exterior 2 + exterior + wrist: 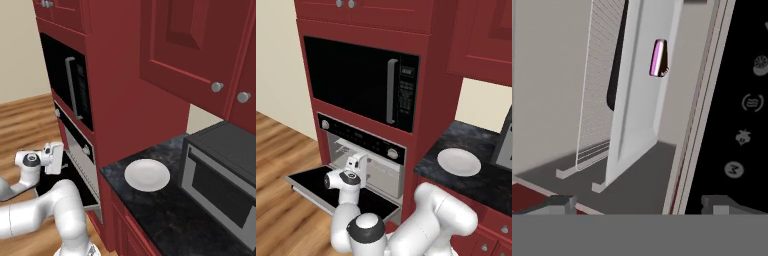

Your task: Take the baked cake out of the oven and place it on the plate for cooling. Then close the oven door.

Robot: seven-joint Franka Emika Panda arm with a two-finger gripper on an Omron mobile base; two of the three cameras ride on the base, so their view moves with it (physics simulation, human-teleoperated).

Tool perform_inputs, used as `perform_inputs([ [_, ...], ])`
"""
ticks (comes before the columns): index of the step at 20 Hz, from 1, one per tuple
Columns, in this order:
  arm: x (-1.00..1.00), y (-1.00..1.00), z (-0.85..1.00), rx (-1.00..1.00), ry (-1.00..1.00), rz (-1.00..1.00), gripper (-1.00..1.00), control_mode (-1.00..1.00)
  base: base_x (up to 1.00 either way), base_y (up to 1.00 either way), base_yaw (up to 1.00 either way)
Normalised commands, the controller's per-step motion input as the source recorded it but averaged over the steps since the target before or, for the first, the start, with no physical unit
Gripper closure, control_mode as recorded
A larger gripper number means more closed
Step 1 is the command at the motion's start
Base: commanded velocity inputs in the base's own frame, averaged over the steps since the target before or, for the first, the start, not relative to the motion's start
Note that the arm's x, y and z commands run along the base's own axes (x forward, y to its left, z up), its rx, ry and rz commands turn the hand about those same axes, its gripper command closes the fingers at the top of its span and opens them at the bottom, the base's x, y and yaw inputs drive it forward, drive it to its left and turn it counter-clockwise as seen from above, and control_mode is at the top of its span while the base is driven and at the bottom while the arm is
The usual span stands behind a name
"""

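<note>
The pincer (639, 202) stands wide with nothing between its 2 tips, facing the mouth of the oven (363, 155). Toward 12 o'clock in the hand view, the baked cake (658, 58) sits on a pale tray inside the cavity. The oven door (313, 182) lies folded down, open. At 3 o'clock, the plate (458, 161) rests bare on the dark desk (481, 187).
</note>
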Motion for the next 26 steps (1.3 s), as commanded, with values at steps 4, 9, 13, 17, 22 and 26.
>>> perform_inputs([
  [4,0.15,0.0,0.0,0.0,-0.01,0.02,-1.0,-1.0,0.0,0.0,0.0],
  [9,0.13,-0.09,0.0,0.0,-0.01,0.07,-1.0,-1.0,0.0,0.0,0.0],
  [13,0.08,-0.11,0.0,0.0,-0.02,0.08,-1.0,-1.0,0.0,0.0,0.0],
  [17,0.11,-0.25,0.0,0.0,-0.02,0.09,-1.0,-1.0,0.0,0.0,0.0],
  [22,0.02,-0.31,-0.06,0.0,-0.05,0.06,-1.0,-1.0,0.0,0.0,0.0],
  [26,0.0,-0.02,-0.27,0.0,-0.06,0.0,-1.0,-1.0,0.0,0.0,0.0],
])
